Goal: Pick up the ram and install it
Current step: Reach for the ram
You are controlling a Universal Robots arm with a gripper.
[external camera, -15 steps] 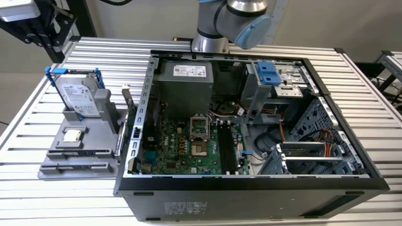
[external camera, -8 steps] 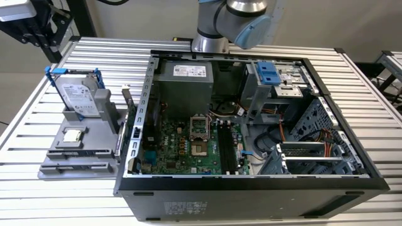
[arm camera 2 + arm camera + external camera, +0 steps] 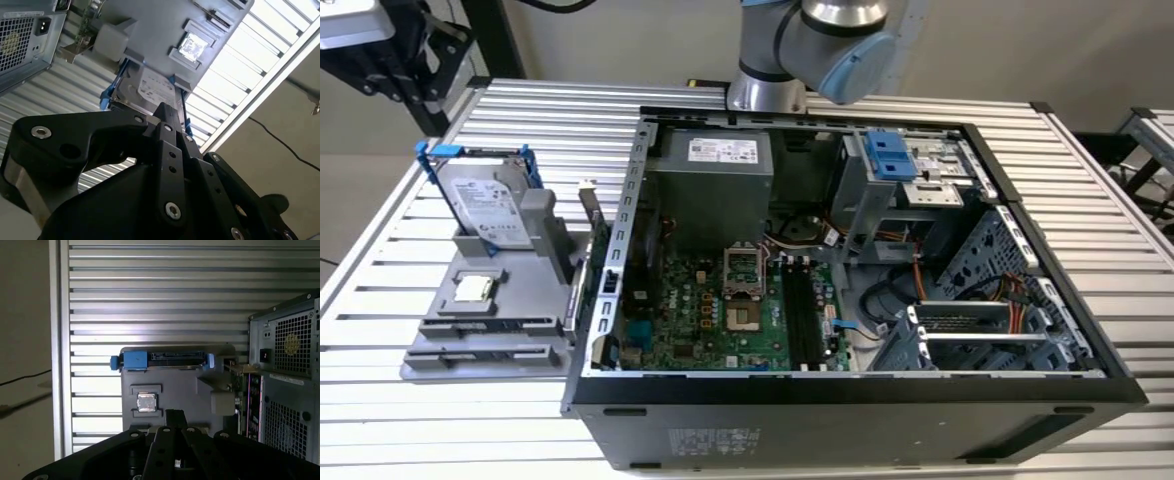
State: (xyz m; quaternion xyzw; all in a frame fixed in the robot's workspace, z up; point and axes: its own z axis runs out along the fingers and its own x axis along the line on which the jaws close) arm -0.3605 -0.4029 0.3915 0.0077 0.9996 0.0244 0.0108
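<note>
Exterior view: the arm (image 3: 834, 35) rises behind an open computer case (image 3: 854, 420) on a slatted table (image 3: 1067, 170). Beside the case sits a grey fixture (image 3: 480, 345) carrying a hard drive (image 3: 491, 205), its white label too small to read, and a square chip (image 3: 475, 288). The ram (image 3: 591, 250) sits in the long low holders at the fixture's front, not yet installed. Second wrist view: the black gripper (image 3: 166, 109) hangs above the fixture, apart from it, fingers (image 3: 170, 131) pressed together on nothing. First wrist view: the gripper tip lies over the fixture near the chip, and an expansion card's greenish edge shows between fixture and case.
</note>
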